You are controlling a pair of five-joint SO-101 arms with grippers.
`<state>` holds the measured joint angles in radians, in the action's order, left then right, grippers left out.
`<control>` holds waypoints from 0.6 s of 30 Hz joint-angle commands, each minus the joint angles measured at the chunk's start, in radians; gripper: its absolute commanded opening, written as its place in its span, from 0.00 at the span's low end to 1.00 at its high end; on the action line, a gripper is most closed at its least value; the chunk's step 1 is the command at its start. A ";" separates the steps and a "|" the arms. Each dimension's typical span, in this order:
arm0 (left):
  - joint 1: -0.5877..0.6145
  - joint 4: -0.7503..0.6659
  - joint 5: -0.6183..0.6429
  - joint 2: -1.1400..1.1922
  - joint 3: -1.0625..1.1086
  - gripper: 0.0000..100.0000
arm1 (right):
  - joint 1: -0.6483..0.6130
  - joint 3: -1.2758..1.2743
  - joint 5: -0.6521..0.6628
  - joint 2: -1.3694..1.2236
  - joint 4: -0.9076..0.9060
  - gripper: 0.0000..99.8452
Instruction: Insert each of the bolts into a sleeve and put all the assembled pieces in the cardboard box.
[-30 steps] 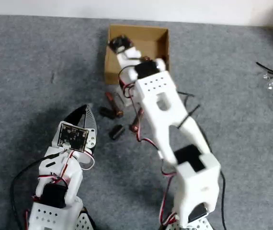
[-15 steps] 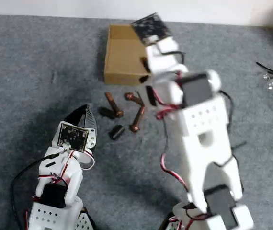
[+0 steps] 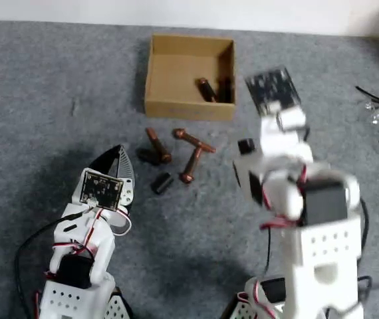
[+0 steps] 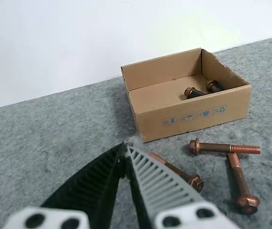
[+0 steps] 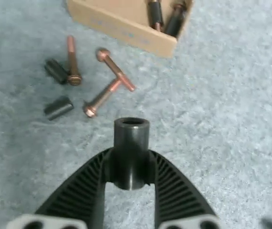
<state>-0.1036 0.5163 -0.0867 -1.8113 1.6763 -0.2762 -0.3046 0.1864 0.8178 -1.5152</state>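
Here, my right claw (image 5: pixel 130 161) is clamped on a black sleeve (image 5: pixel 131 138). Its long axis runs across my fingers, and its open bore faces up. It is a short, dark, smooth tube, held over bare grey bench (image 3: pixel 349 113) off the near right corner of the cardboard box (image 3: pixel 189 108).

Two assembled pieces (image 3: pixel 206 88) lie in the box's right half, close to its wall, their long axes running roughly front to back.

In front of the box lie three loose copper bolts (image 5: pixel 114 69), flanged and threaded. Two meet in a V, and the third (image 5: pixel 71 59) points its threaded end at the box. Two more sleeves (image 5: pixel 58 107) lie on their sides just beside them.

My left claw (image 4: pixel 126 150) has its fingers together, aimed at the box from the near left.
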 commanded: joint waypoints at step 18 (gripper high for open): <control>-0.012 -0.020 -0.002 -0.008 0.019 0.01 | 0.185 -1.236 0.005 0.831 0.634 0.00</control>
<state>-0.1051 0.5163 -0.0867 -1.8113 1.6763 -0.1059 -1.4891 0.2033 1.5221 -0.9244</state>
